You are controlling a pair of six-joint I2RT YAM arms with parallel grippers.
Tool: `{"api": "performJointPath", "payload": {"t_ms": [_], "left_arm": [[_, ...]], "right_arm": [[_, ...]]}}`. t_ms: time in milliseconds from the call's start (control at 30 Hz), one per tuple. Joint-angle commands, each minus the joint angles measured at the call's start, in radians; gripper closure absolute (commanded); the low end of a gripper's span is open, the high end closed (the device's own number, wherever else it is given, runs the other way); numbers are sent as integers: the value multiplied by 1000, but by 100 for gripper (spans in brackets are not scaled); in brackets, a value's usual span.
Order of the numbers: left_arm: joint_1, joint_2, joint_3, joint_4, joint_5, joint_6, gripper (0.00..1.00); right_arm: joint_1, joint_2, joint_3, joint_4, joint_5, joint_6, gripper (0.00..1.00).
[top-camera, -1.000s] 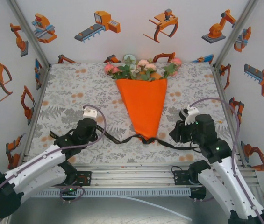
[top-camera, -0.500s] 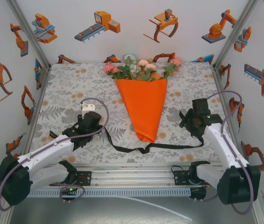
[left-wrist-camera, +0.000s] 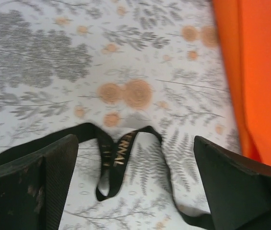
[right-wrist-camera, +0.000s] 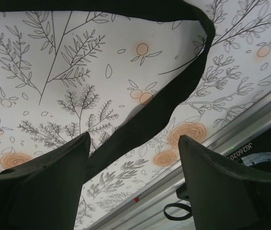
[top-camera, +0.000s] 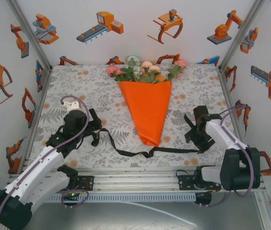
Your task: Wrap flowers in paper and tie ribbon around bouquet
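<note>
Seen from above at the left: left arm rising from its base on the near edge, forearm slanting up and inward over the desk (top-camera: 63,86), wrist turned to aim the left claw (top-camera: 93,128) rightward. Spread wide in the wrist view, left claw (left-wrist-camera: 135,158) holding nothing, dark fingers (left-wrist-camera: 34,187) at either side of the picture. Between them, a folded loop of the ribbon (left-wrist-camera: 118,158) lying loose on the floral cloth (left-wrist-camera: 53,57), its pale lettering legible only in part. Hard to read from above, that loop, merged with the black of the claw. Cut off at the right edge of the same wrist view, the orange paper (left-wrist-camera: 265,72). Farther right from above, the bouquet (top-camera: 147,108) lying flat at desk centre, narrow tip toward the arms, flowers (top-camera: 145,71) fanned out at the far wide end, stems hidden inside the cone. Just in front of the tip, ribbon (top-camera: 125,152) trailing across the cloth from one claw toward the other. At the right, right arm folded back on itself, elbow close to its base, right claw (top-camera: 189,130) pointed almost straight down. Parted in its own view, right claw (right-wrist-camera: 134,143) with the ribbon (right-wrist-camera: 173,100) running through the gap; no pinch visible, no telling whether touching the left finger (right-wrist-camera: 44,187). Beyond, a metal rail (right-wrist-camera: 265,115) at the desk's edge.
</note>
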Motion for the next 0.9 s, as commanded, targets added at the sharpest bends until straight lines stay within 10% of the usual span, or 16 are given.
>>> {"api": "performJointPath", "payload": {"t_ms": [0, 200, 367, 733, 867], "left_arm": [[5, -40, -22, 93, 175, 63, 3], [4, -26, -10, 88, 205, 63, 3], [5, -19, -4, 87, 197, 50, 3], [11, 66, 40, 66, 212, -35, 3], [11, 106, 39, 146, 286, -75, 3]], "right_arm": [[-5, 15, -41, 78, -20, 67, 36], [-6, 6, -99, 145, 26, 113, 51], [-32, -39, -117, 170, 107, 128, 100], [-341, -141, -46, 182, 229, -48, 100], [-360, -137, -25, 262, 56, -166, 49]]}}
